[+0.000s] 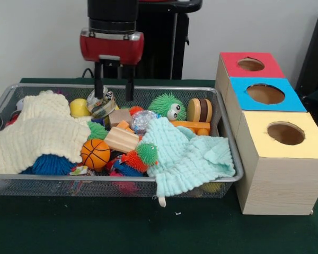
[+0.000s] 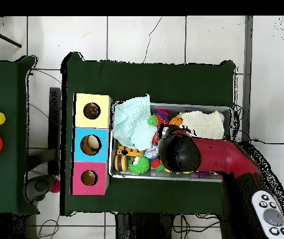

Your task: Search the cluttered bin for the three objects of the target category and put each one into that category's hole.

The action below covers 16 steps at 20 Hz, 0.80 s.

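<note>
The gripper [image 1: 114, 90] hangs over the far side of the bin [image 1: 122, 182], its 2 dark fingers [image 1: 98, 79] spread apart with nothing between them. One fingertip reaches down to a shiny, patterned bundle [image 1: 101, 103] lying directly under it; whether they touch cannot be told. In the overhead view the arm's red and black body [image 2: 187, 152] covers the gripper and that part of the bin.

Just beside the bundle sit a yellow ball [image 1: 79, 107] and a wooden block [image 1: 118, 116]. Beyond the other finger lies a crinkly silver wad [image 1: 143, 119], then the green spiky ball with eyes [image 1: 167, 106]. Nearer the camera from the gripper are an orange basketball [image 1: 95, 154], a cream knitted cloth [image 1: 40, 132] and a mint cloth [image 1: 188, 156] draped over the bin's rim.

Well apart from the gripper, outside the bin, stand 3 boxes in a row: the yellow-topped box's hole [image 1: 285, 133] is nearest the camera, then the blue-topped box [image 1: 265, 94], then the red-topped box [image 1: 250, 64].
</note>
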### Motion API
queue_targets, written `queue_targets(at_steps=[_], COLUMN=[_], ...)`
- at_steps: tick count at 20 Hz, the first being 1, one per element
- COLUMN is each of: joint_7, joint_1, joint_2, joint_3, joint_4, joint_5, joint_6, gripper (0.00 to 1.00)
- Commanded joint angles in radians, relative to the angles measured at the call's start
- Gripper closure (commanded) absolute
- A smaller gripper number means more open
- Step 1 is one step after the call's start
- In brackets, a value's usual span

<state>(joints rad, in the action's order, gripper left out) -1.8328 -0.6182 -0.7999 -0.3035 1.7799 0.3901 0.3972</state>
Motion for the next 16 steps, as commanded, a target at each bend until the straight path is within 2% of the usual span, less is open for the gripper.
queue_targets(at_steps=[1,6,9,11,16], joint_7=[0.19,0.149,0.102,0.064,-0.046], joint_1=[-0.113,-0.137,-0.122,-0.102,-0.005], joint_2=[0.022,0.036,0.042,0.055,0.105], joint_3=[-0.188,-0.201,-0.176,-0.145,-0.009], joint_4=[0.038,0.033,0.037,0.039,0.016], joint_5=[0.061,0.113,0.153,0.173,0.264], joint_6=[-0.005,-0.053,-0.093,-0.111,-0.235], gripper=[0.0,0.0,0.0,0.0,0.0])
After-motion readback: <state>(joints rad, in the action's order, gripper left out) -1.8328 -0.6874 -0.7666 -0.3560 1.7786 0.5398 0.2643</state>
